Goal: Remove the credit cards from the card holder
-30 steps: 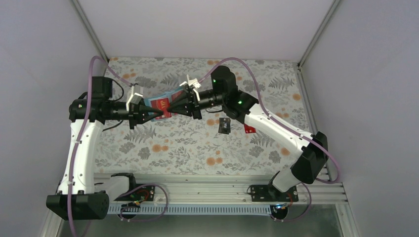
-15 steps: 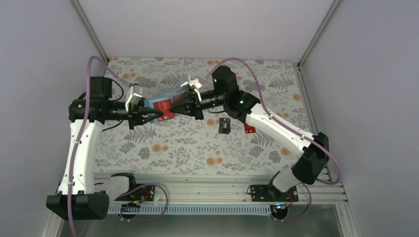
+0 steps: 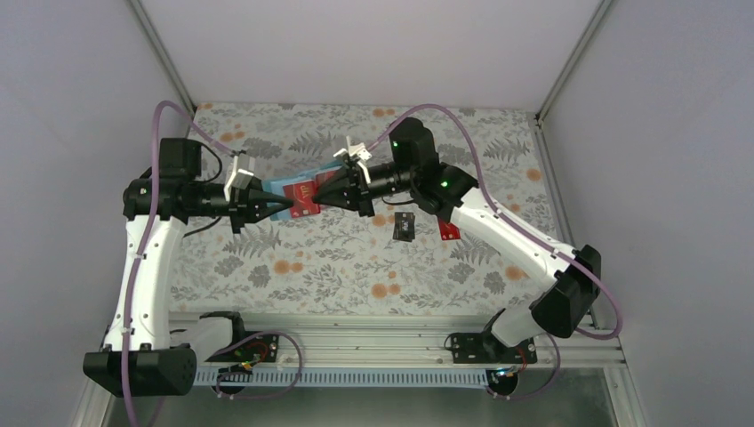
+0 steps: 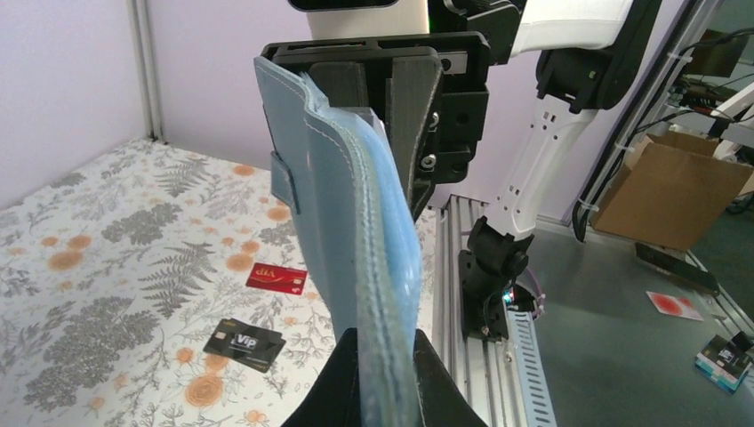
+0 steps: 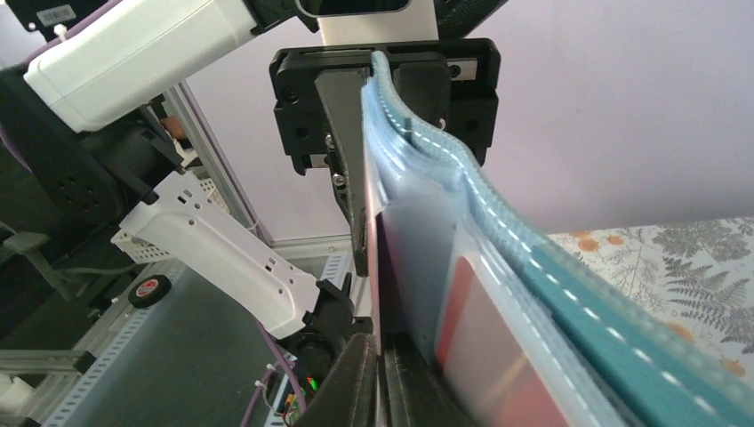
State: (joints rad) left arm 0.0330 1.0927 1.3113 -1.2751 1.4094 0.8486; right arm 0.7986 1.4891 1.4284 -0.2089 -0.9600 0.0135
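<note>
**Desk:** Top external view: where is the card holder?

**Photographer:** Held in the air above the flowered surface, between the two arms. The left hand is clamped on one end of it. From the left wrist camera, the teal-blue fold stands on edge, rising out of that hand's closed fingers.

**Desk:** And the right hand?

**Photographer:** It faces the left one, tips near each other, pinched on a fourth card. That card shows red from above and lies against the holder's inner face. The right wrist camera shows its thin edge between the closed fingers, just beside the clear pockets. A red patch shows through one of those pockets.

**Desk:** The other credit cards?

**Photographer:** Three lie flat on the surface, to the right of the hands and beside the right forearm. Two are black cards, overlapping. The other is a red card, near them and closer to the right edge. It is apart from them, not overlapping. The left wrist camera shows the red one and the top black one face up, with pale lettering on the black one.
</note>
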